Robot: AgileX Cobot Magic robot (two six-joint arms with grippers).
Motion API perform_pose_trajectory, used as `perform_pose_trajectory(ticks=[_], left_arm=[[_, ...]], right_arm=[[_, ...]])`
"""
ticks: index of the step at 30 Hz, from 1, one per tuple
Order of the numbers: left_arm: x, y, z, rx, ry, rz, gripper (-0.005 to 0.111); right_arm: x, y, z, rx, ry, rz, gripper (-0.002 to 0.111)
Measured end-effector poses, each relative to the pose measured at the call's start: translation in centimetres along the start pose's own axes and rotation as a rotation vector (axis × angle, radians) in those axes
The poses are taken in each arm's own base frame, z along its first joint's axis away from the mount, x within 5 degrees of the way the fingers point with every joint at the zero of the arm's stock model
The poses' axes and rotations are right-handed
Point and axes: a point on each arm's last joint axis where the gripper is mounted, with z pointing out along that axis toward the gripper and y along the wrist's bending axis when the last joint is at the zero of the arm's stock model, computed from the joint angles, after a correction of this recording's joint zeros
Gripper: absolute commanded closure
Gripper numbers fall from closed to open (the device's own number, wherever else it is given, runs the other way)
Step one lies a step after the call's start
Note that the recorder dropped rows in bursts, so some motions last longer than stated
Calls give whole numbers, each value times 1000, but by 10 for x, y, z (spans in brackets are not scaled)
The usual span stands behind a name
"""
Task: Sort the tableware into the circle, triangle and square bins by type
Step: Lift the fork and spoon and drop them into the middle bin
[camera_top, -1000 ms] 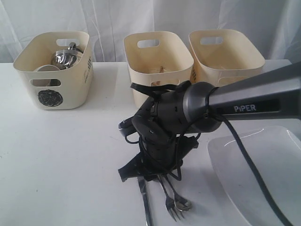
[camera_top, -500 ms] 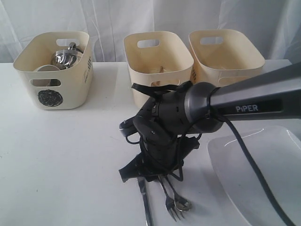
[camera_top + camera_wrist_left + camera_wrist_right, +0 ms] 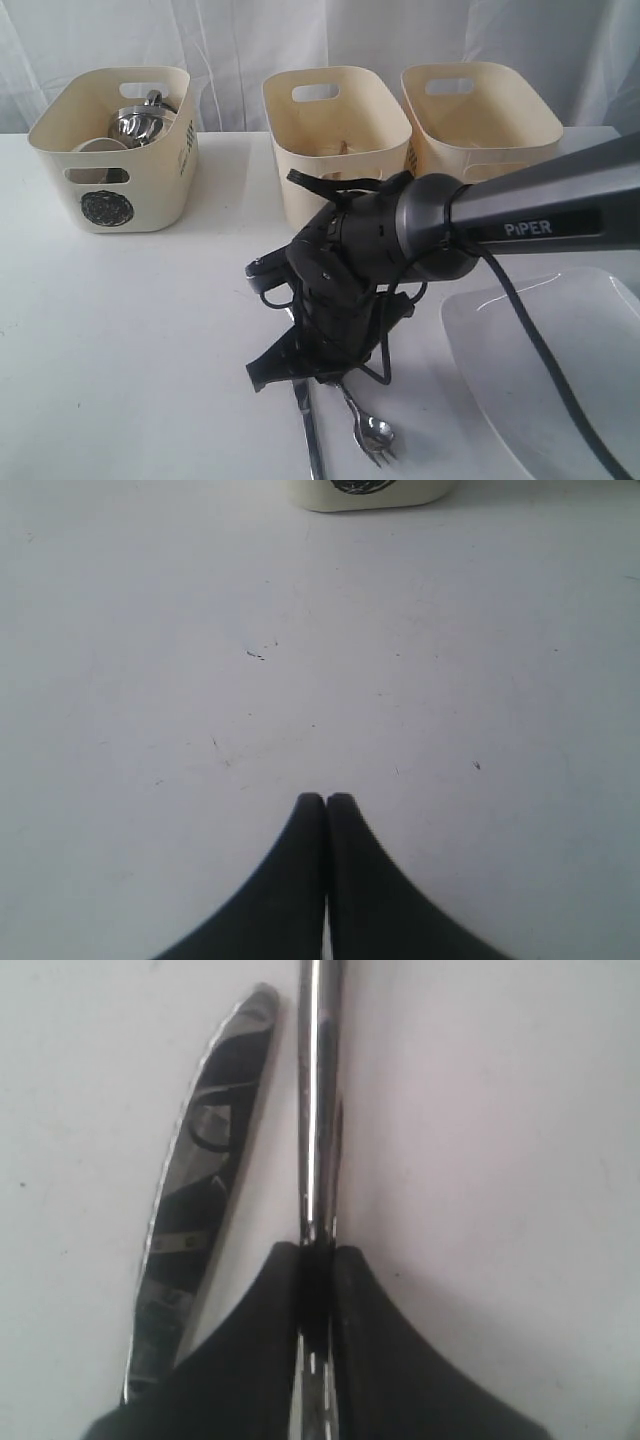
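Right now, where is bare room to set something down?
Bare table lies between the circle bin and the knife. Crowded: the right pincer, shut on a cutlery handle, then the white plate.

White tabletop (image 3: 120,330), pale pleated curtain (image 3: 230,35) behind it, soft even light, faint specks on the surface

The grey-and-black right arm (image 3: 520,215) angles downward at the wrist, and the right gripper (image 3: 318,1248) has its fingers (image 3: 372,1305) pinched on a slim steel utensil handle (image 3: 320,1090). The left gripper (image 3: 326,802) hangs with its fingers pressed together.
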Motion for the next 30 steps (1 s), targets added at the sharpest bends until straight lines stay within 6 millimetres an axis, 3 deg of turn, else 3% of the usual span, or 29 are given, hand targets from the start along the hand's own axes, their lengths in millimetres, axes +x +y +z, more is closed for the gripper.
perform_pose_trajectory(ticks=[11,13,14,19,21,25,30], left_arm=[[0,0,0,0,0,0,107],[0,0,0,0,0,0,107],[0,0,0,0,0,0,107],[0,0,0,0,0,0,107],[0,0,0,0,0,0,107],[0,0,0,0,0,0,107],[0,0,0,0,0,0,107]], right_arm=[[-5,3,-6,-33,-32,-87,108],[-12,4,-24,-55,-85,-76,108],[-19,4,-44,-72,-150,-73,108],[-26,-9,-65,-64,-125,-45,108],[-33,-22,-82,-79,-56,-41,108],[-61,-60,-119,-153,-116,58,108],[-82,-100,-141,-253,-225,194,108]])
